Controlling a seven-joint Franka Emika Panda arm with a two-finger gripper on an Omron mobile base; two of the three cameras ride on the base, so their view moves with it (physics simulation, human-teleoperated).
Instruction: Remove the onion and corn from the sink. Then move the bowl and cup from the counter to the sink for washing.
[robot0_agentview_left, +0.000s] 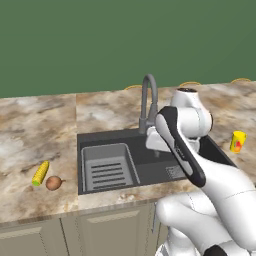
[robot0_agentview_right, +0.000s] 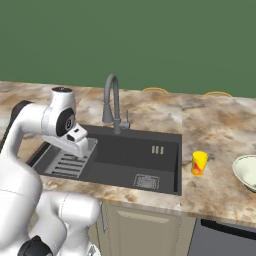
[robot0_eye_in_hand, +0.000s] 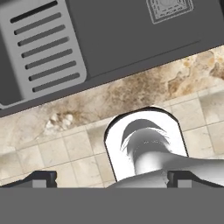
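A: Green wall fills the top of both base views, and below it the marbled counter (robot0_agentview_left: 30, 125) runs across the frame over tan cabinet doors (robot0_agentview_left: 112, 230). What sits at the far left?

B: At lower left of the left base view, the corn (robot0_agentview_left: 40, 173) lies on the stone with the onion (robot0_agentview_left: 53, 183) just beside it, to its right. Both are outside the sink (robot0_agentview_left: 107, 137).

A: And the middle?

B: Middle of that frame holds the dark basin, with its ribbed rack (robot0_agentview_left: 107, 167) in the left part, the drain grate (robot0_agentview_right: 146, 181) toward the front, and the gooseneck faucet (robot0_agentview_left: 148, 102) rising behind. The white arm leans over it.

A: The gripper?

B: Seen from the hand view, the gripper (robot0_eye_in_hand: 112, 180) has its two dark fingertips (robot0_eye_in_hand: 41, 179) set far apart at the bottom corners, with nothing between them. Rack and basin show across the top of that frame.

A: Further right?

B: The yellow cup (robot0_agentview_right: 199, 163) stands upright on the counter right of the sink, centre-right in the right base view. The pale bowl (robot0_agentview_right: 246, 172) sits at the right edge of that frame, cut off by it, apart from the cup.
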